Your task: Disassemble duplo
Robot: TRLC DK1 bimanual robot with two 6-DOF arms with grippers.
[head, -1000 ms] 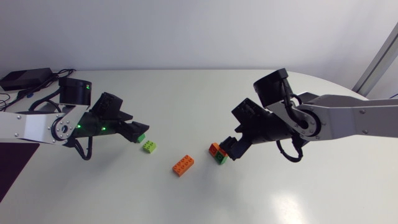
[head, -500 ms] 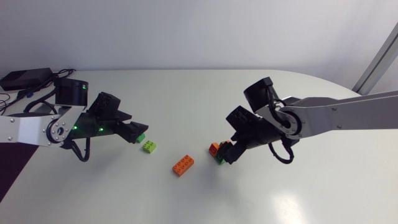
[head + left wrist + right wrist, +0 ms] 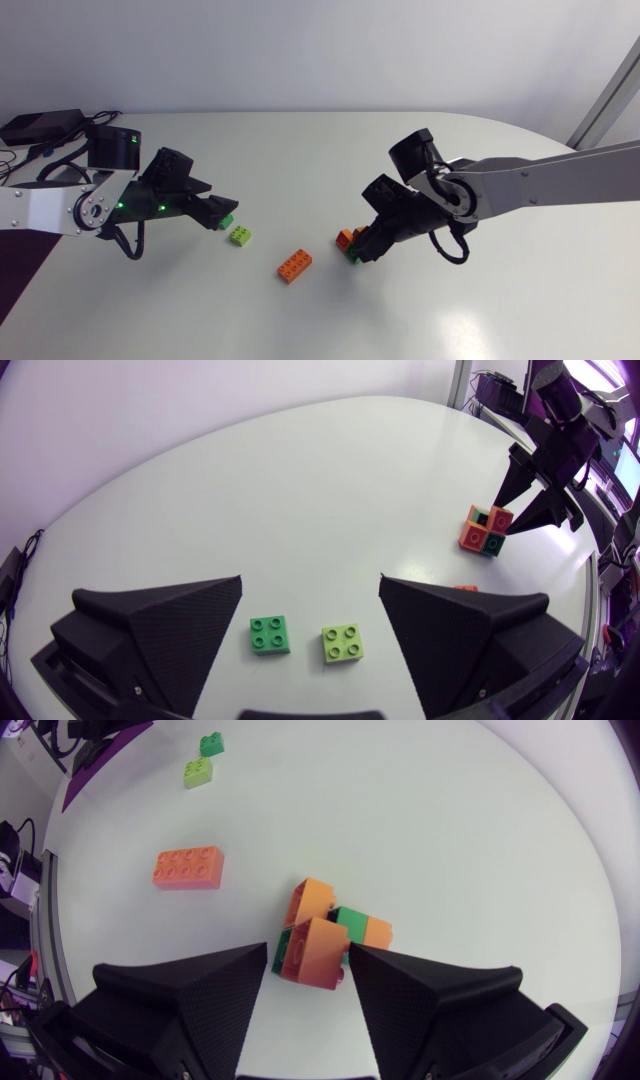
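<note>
The duplo cluster (image 3: 349, 241) of orange and green bricks stands on the white table (image 3: 300, 150), right of the middle. My right gripper (image 3: 362, 245) is down over it. In the right wrist view both fingers press against the near orange brick of the cluster (image 3: 325, 920) from two sides, so my right gripper (image 3: 308, 955) is shut on it. My left gripper (image 3: 222, 215) hangs open at the left. A dark green brick (image 3: 269, 635) and a lime brick (image 3: 343, 642) lie loose below its spread fingers. A loose orange two-by-four brick (image 3: 294, 265) lies between the arms.
A dark flat device (image 3: 40, 125) with cables sits at the table's far left corner. The table's rounded edge curves behind my right arm (image 3: 540, 195). In the left wrist view, the cluster (image 3: 485, 530) shows far ahead, with my right gripper's fingers (image 3: 530, 515) on it.
My right arm has lowered onto the cluster, and its fingers have come together around it. The left arm and the loose bricks have stayed put.
</note>
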